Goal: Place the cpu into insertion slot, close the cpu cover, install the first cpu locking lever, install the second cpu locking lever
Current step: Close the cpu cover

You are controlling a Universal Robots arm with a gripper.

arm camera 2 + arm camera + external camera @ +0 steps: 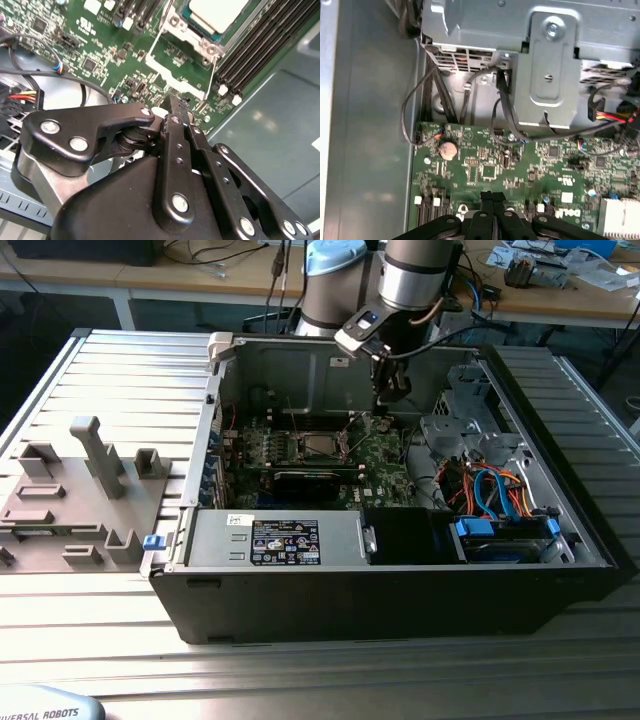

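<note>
Reading across from the exterior view's left: your grey fixture (70, 505) lies on the bench (130, 370), beside the open case (400, 580) and well apart from the work.

Inside the case, on the green board (385, 465), the slot (300, 447) holds the cpu (321, 445). In the second wrist view the cpu (217, 12) shows its silver top sitting flat and square within the metal rim. You can log step one as done.

Cover (192, 40): the frame looks to stand raised beside the chip, its window not over the silver top. Judged open, but just one corner of it is in view, so enter that as probable, not confirmed.

Levers (352, 438): thin rods seem to rise off the board just beside the slot, on the exterior view's right of it. I cannot tell whether either one is hooked under its catch. My judgement is that both lever steps remain open, roughly half the task.

End effector (392, 392): it hangs over the board, to the exterior view's right of the slot, near the rods but apart from the cpu. In both wrist views the end effector (176, 102) (492, 194) is closed, the fingers (486, 207) pressed together with nothing between them. You carry no part at this moment.
</note>
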